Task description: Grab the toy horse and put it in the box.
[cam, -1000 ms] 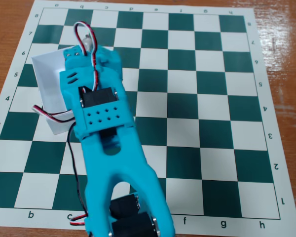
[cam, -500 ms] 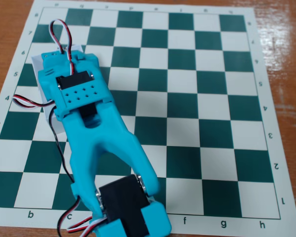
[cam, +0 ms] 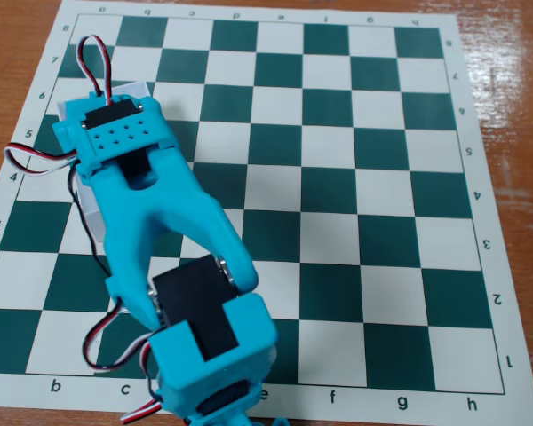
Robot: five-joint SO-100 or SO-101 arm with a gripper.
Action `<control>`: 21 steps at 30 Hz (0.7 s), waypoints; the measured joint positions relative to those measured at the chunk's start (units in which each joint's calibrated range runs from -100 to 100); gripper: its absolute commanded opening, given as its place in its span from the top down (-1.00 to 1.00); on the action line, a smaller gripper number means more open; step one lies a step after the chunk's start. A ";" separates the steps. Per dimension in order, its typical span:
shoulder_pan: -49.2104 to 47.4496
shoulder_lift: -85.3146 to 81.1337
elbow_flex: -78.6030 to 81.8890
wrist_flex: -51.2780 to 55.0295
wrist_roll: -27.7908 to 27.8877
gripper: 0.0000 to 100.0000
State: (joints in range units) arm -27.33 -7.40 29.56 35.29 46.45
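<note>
blue arm [cam: 147, 222] covers most of the box [cam: 135, 90] on the chessboard [cam: 382, 177].

Chessboard [cam: 355, 204] flat on the desk [cam: 515, 80], filling most of the fixed view. Box [cam: 133, 89] on the board's left side, near the upper corner, mostly covered by the arm [cam: 151, 222] reaching up from the bottom edge. Right half of the board bare.

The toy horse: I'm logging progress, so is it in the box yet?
I cannot tell. In the fixed view the blue arm reaches over the white box on the chessboard, hiding nearly all of it. The horse appears nowhere on the visible squares, so it is no longer waiting there. The claw is hidden under the arm, so whether it still holds the horse or has let it go doesn't show.
</note>
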 measured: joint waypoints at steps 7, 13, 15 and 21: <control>1.72 2.89 -0.09 -2.01 0.05 0.64; 3.58 3.49 -2.18 -3.59 0.78 0.56; 4.03 3.49 -2.90 -3.77 1.30 0.56; 5.00 2.21 -4.17 -3.77 1.56 0.95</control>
State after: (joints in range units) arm -22.33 -5.19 25.39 31.52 48.01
